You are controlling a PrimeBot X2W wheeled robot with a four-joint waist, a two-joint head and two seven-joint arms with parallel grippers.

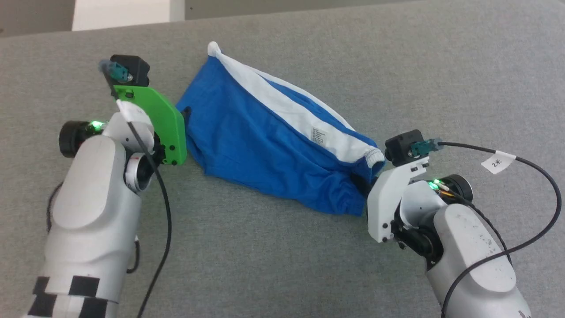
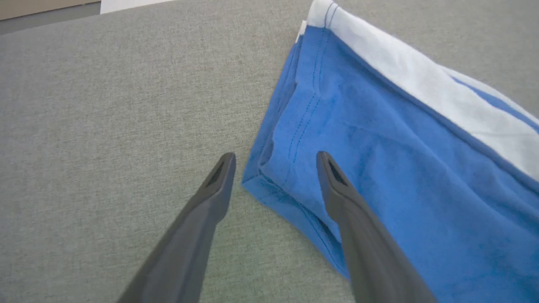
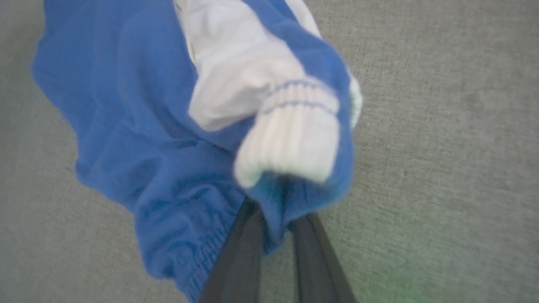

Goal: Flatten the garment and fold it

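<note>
The royal blue shorts [image 1: 247, 141] lie slantwise on the grey table, a white side stripe [image 1: 282, 104] running along their far edge with a small white label [image 1: 318, 134] on it. My left gripper [image 2: 276, 158] is open, its two fingers standing either side of the blue hem corner [image 2: 257, 181] at the shorts' left end. In the head view the left gripper [image 1: 185, 115] sits just behind its green mount. My right gripper [image 3: 276, 210] is shut on the gathered waistband [image 3: 290, 139] at the shorts' right end [image 1: 366, 176], which is lifted and bunched. The print is hidden.
The grey cloth-covered table [image 1: 282, 256] stretches wide on all sides of the shorts. Its far edge runs along the top, with a pale panel [image 1: 121, 13] beyond it. A black cable with a white tag [image 1: 498, 161] loops beside my right wrist.
</note>
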